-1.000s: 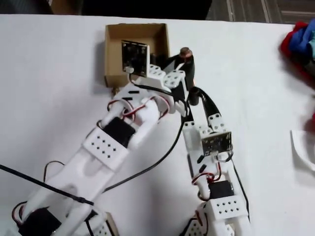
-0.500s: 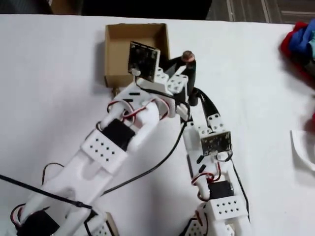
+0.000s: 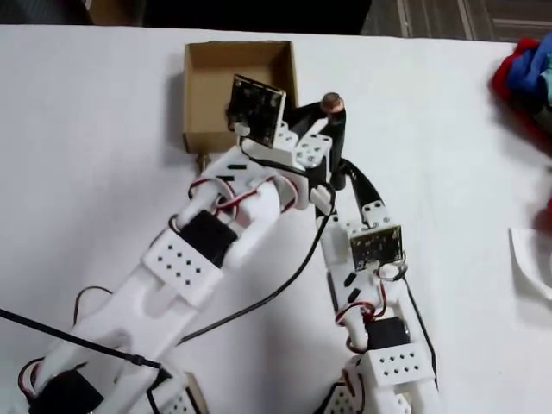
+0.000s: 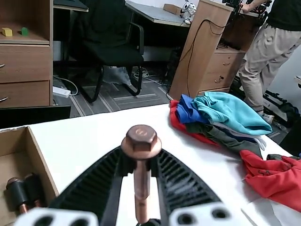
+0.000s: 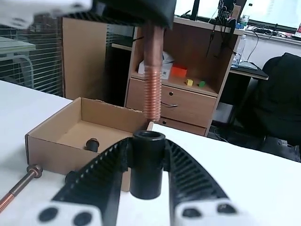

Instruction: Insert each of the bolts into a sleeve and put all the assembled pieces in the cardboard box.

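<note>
Since a second ago the left jaws, clamped on a bolt, have moved only slightly, beside the cardboard box near the right jaws. These pinch a sleeve upright so the threaded tip hangs just above its mouth, ready to enter. Counted: two bolts, this and a loose bolt on the desk beside the box; two sleeves, the held one and one on the desk by the box; two assembled pieces in the box.

wooden drawers | black office chair | grey floor | window blinds | white table
</note>
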Robot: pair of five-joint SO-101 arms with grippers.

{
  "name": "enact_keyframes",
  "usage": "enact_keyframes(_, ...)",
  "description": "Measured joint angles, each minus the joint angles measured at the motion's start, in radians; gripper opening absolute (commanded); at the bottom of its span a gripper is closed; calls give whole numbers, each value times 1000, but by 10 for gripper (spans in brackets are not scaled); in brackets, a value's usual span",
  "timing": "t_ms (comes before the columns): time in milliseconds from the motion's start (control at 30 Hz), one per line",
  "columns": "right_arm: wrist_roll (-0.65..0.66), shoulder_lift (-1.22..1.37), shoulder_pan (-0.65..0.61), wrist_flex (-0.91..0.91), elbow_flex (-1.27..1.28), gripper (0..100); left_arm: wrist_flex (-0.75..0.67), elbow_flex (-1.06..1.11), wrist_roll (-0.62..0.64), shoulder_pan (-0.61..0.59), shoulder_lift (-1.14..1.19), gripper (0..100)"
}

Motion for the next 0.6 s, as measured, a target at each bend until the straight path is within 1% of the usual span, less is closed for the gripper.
enact_keyframes(233, 0, 0, 0, 0, 0, 20, 6, 0, 0, 2, 0, 26)
enact_keyframes(433, 0, 0, 0, 0, 0, 20, 9, 0, 0, 52, 0, 26)
enact_keyframes(600, 0, 0, -2, 0, 0, 20, 9, 29, 2, 57, 0, 26)
